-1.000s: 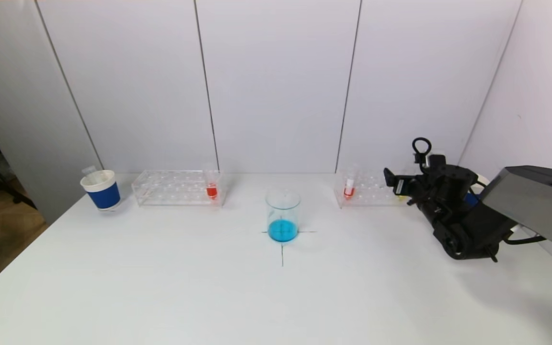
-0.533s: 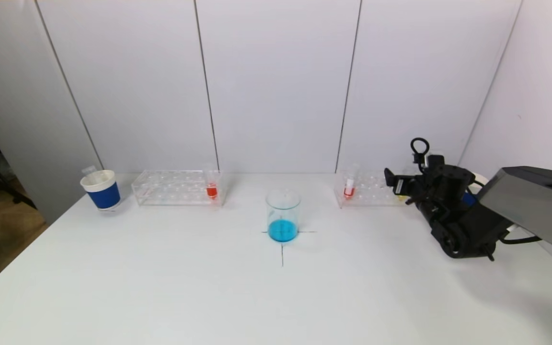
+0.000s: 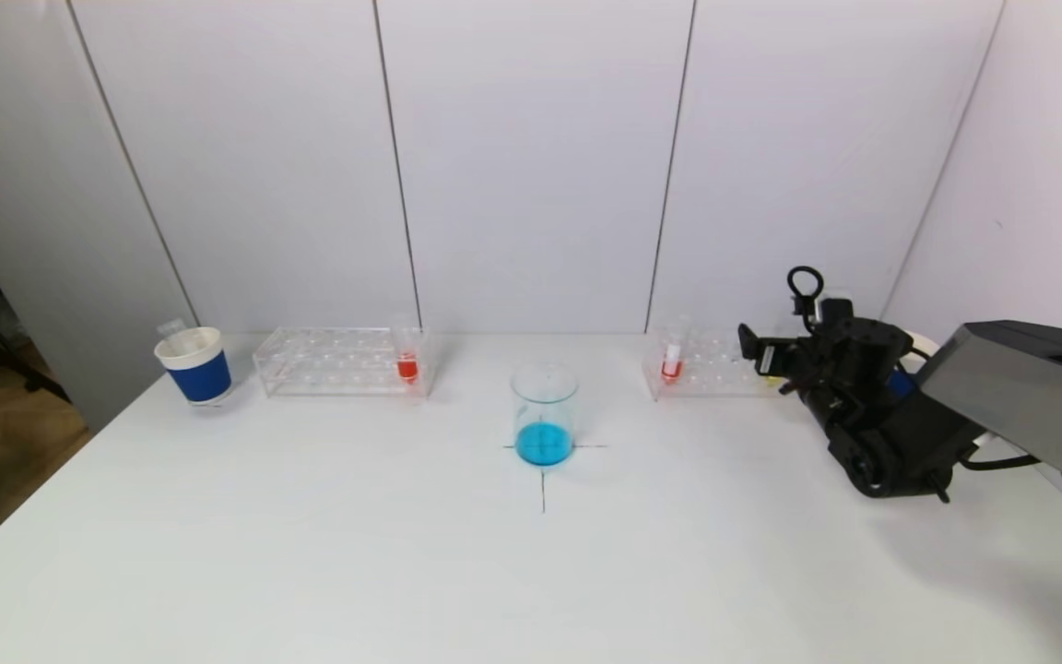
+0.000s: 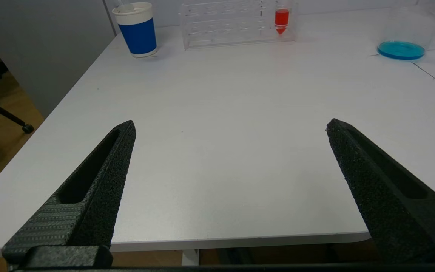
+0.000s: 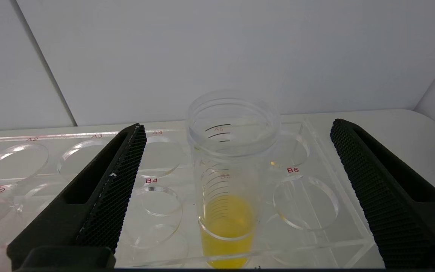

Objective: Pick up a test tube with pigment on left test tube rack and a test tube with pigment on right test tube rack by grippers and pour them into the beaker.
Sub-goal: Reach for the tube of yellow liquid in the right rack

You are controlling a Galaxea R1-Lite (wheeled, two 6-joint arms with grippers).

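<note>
Right claw (image 5: pixel 236 126) spread around yellow tube (image 5: pixel 229 181) in right rack (image 5: pixel 315 226) | left claw (image 4: pixel 229 126) spread, idle over worktop (image 4: pixel 221 132) | risk: off-centre closing tips tube, spilling pigment.

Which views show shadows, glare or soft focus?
Head view: right gripper throws a soft shadow on the table. Left wrist view: the beaker is washed out. Right wrist view: the yellow tube is sharp, the fingers too.
</note>
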